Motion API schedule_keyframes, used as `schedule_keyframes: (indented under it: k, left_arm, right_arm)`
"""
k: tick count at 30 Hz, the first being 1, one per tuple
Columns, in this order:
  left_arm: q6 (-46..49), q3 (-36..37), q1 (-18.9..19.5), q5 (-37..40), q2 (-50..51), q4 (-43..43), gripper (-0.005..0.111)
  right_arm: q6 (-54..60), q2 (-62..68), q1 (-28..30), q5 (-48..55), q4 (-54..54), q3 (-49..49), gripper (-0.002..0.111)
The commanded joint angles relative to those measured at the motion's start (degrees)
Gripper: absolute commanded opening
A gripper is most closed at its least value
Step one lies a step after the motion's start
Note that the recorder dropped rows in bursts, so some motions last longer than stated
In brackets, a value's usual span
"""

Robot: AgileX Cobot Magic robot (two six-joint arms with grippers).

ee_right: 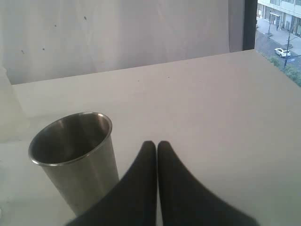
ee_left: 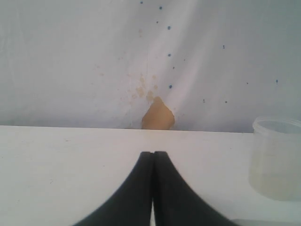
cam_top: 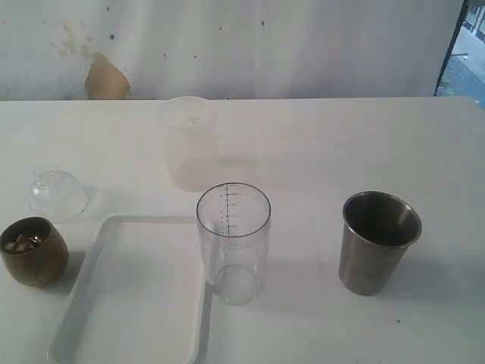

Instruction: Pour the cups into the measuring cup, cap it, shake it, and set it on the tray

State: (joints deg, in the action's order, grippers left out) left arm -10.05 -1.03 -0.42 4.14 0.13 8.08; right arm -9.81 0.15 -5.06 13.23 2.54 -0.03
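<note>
**Both grippers clenched and empty; vessels standing on table**

The left gripper [ee_left: 153,153] has its smooth black tapered fingers pressed together on nothing, above the white matte table [cam_top: 341,144]. The right gripper [ee_right: 156,144] is likewise clenched and empty, just beside the tapered brushed stainless-steel tumbler [ee_right: 75,157], not touching it.

The clear straight-sided plastic measuring cup [cam_top: 233,243], with its black printed scale, stands upright and uncapped at the right rim of the shallow white round-cornered tray [cam_top: 136,296]; contact cannot be judged. The rounded brown wooden cup [cam_top: 33,251], holding pale lumps, sits left of the tray. The clear domed lid [cam_top: 57,193] lies behind the wooden cup. The frosted milky plastic cup [cam_top: 189,144] stands behind the measuring cup.
</note>
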Motion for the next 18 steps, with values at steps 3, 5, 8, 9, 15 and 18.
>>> schedule_keyframes:
  k: [3, 5, 8, 9, 15, 18]
  left_arm:
    - [-0.17, -0.30, -0.27, -0.66, -0.13, -0.13, 0.000]
    - [-0.17, -0.30, -0.27, -0.66, -0.13, -0.13, 0.000]
    - [-0.17, -0.30, -0.27, -0.66, -0.13, -0.13, 0.000]
    - [-0.44, -0.30, -0.27, -0.67, -0.13, -0.13, 0.000]
    - [-0.26, 0.04, -0.27, 7.85, -0.13, -0.13, 0.000]
    - [-0.26, 1.03, -0.27, 5.22, -0.13, -0.23, 0.000]
  right_arm:
    - [-0.12, -0.15, -0.02, -0.52, 0.27, 0.03, 0.000]
    - [-0.12, -0.15, -0.02, -0.52, 0.27, 0.03, 0.000]
    - [-0.01, -0.15, -0.02, -0.52, 0.27, 0.03, 0.000]
    - [-0.01, -0.15, -0.02, -0.52, 0.27, 0.03, 0.000]
    - [-0.01, -0.15, -0.02, -0.52, 0.27, 0.03, 0.000]
    - [-0.01, -0.15, -0.02, -0.52, 0.27, 0.03, 0.000]
